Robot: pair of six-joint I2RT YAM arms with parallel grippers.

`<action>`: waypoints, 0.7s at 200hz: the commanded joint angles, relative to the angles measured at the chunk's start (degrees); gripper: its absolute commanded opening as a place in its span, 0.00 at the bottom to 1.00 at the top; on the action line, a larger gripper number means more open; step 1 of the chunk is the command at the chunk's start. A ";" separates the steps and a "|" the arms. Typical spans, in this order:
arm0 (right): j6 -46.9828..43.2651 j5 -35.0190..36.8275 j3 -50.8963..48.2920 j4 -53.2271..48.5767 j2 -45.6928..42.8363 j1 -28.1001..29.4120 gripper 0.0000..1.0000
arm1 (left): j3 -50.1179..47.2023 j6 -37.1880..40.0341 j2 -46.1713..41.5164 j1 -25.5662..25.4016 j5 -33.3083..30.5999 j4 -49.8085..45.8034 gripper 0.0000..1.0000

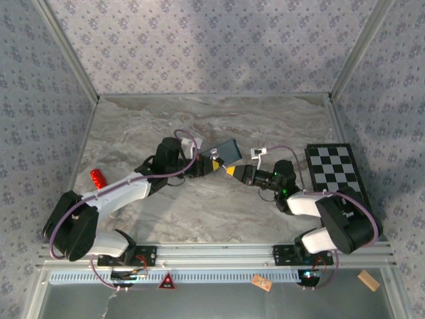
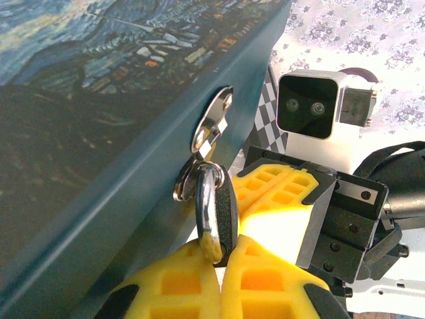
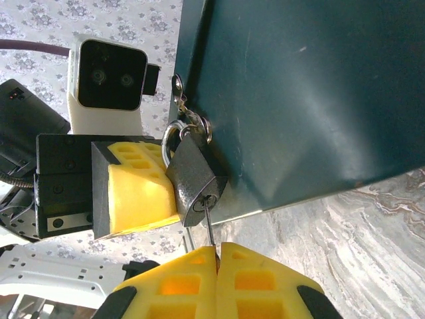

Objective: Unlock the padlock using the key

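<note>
Looks like the fiddly bit is mostly done. The key is sitting tip-first in the keyhole on the bottom of the padlock, and the right gripper is pinching the key's near end, jaws squeezed tight on it. The left gripper is shut right beside the padlock body on the other side, steadying it.

The padlock is hanging off the hasp on the side of the blue tin, near the middle of the table. The shackle is looking closed, looped through the hasp, so I'm guessing the turn and the pop-open are what's left.

It's all happening over a grey marble-look table with flowery grey-purple walls boxing it in — a checkerboard is lying off to the right, a red cylinder to the left.
</note>
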 commanded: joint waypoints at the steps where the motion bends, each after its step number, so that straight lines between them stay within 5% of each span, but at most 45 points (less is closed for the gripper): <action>1: 0.83 -1.03 3.97 7.83 -0.55 0.43 0.00 | 2.24 2.57 0.10 -3.37 11.55 2.32 0.00; 140: -2.54 -3.89 7.14 1.97 -2.13 -0.75 0.00 | 2.71 3.53 -0.80 -3.62 14.06 0.15 0.00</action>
